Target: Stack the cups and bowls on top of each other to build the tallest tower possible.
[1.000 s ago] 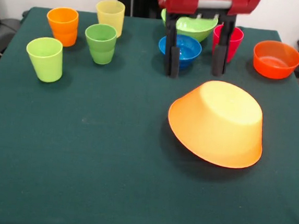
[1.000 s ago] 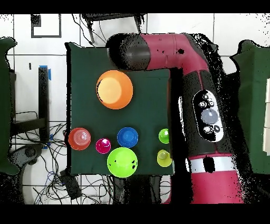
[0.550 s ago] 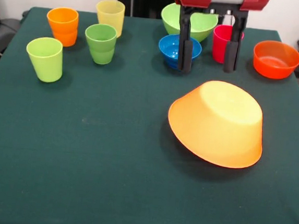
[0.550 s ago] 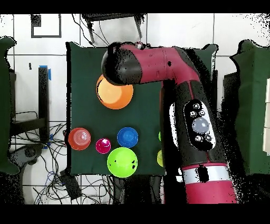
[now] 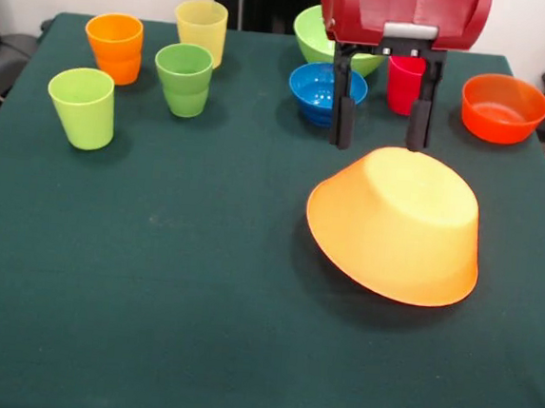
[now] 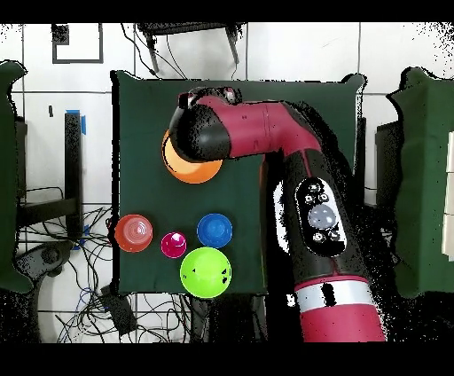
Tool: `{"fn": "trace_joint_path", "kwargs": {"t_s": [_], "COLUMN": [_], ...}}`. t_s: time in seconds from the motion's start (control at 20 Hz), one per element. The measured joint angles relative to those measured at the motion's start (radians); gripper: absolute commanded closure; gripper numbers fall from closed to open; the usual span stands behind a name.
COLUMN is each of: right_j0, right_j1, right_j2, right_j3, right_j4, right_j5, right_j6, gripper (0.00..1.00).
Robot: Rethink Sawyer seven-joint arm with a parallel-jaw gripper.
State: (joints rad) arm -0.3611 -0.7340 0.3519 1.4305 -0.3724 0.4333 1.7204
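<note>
Front view: gripper [image 5: 378,135] hangs over the far edge of the large orange bowl [image 5: 397,224], which lies upside down and tilted on the green desk [image 5: 197,302]. Fingers [image 5: 342,124] released, spread apart, nothing between them; one tip looks to touch or nearly touch the bowl's upturned base, cannot tell which.

Just behind the fingers: blue bowl [image 5: 323,90], red-pink cup [image 5: 404,82], light green bowl [image 5: 316,34], the last two partly hidden by the gripper housing. Red-orange bowl [image 5: 503,108] off to one side. Well away on the other side: orange cup [image 5: 115,47], pale yellow cup [image 5: 202,28], green cup [image 5: 184,79], lime cup [image 5: 82,107].

Overhead view: arm [image 6: 257,142] covers most of the orange bowl; fingers hidden. The four cups are not visible there, under the arm.
</note>
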Motion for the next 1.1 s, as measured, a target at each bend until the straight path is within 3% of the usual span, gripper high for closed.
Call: {"fn": "trace_joint_path", "kwargs": {"t_s": [0.3, 0.6, 1.1], "right_j0": [0.023, 0.101, 0.212], "right_j1": [0.0, 0.003, 0.056], "right_j2": [-0.027, -0.104, -0.206], "right_j3": [0.049, 0.097, 0.138], "right_j4": [0.021, 0.032, 0.04], "right_j5": [-0.003, -0.018, -0.175], "right_j6": [0.022, 0.073, 0.189], "gripper": [0.0, 0.0, 0.0]}}
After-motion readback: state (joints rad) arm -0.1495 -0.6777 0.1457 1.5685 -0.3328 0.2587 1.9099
